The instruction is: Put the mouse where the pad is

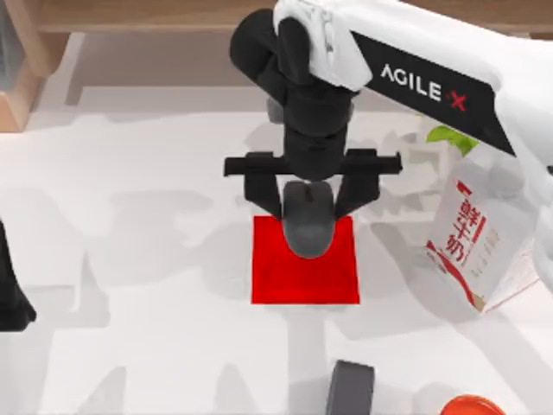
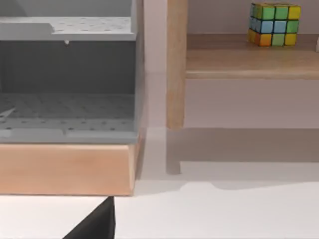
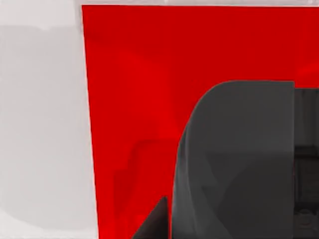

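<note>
The dark grey domed mouse (image 1: 308,223) hangs over the far edge of the red square pad (image 1: 304,272), between the two black fingers of my right gripper (image 1: 309,203), which is shut on it. In the right wrist view the mouse (image 3: 234,159) looms close above the pad (image 3: 134,99) and casts a faint shadow on the red. One dark finger (image 3: 305,159) presses its side. My left gripper (image 1: 10,298) is parked at the table's left edge.
A white carton with red print (image 1: 471,242) stands right of the pad, with a green object (image 1: 451,138) behind it. A dark grey block (image 1: 350,389) and a round red-orange object (image 1: 471,406) lie at the front. A colour cube (image 2: 275,24) sits on a wooden shelf.
</note>
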Motion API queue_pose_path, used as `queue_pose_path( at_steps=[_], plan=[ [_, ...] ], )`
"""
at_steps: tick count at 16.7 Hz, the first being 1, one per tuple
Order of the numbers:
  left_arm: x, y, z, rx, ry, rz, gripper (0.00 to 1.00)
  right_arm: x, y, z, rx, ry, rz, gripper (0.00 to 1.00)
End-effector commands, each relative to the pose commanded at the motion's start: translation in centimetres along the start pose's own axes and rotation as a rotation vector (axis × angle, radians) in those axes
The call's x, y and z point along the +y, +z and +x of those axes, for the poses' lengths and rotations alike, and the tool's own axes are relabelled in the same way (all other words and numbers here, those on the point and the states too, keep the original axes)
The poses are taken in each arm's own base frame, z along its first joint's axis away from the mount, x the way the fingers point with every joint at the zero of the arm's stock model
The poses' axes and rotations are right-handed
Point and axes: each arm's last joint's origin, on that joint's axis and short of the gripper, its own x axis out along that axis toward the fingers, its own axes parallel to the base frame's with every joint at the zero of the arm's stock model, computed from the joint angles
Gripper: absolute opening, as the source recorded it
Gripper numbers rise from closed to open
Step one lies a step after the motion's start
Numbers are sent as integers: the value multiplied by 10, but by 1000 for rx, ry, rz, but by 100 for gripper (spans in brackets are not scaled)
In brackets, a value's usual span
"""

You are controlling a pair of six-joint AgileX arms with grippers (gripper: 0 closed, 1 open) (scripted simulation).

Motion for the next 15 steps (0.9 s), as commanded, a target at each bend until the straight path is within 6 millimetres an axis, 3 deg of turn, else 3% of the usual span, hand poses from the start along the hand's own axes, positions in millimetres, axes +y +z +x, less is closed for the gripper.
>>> queue_pose_path(
  at_steps=[15],
  plan=[
    [0, 0, 0, 0, 0, 0, 100, 2, -3, 38, 0, -1, -3, 0]
  ],
)
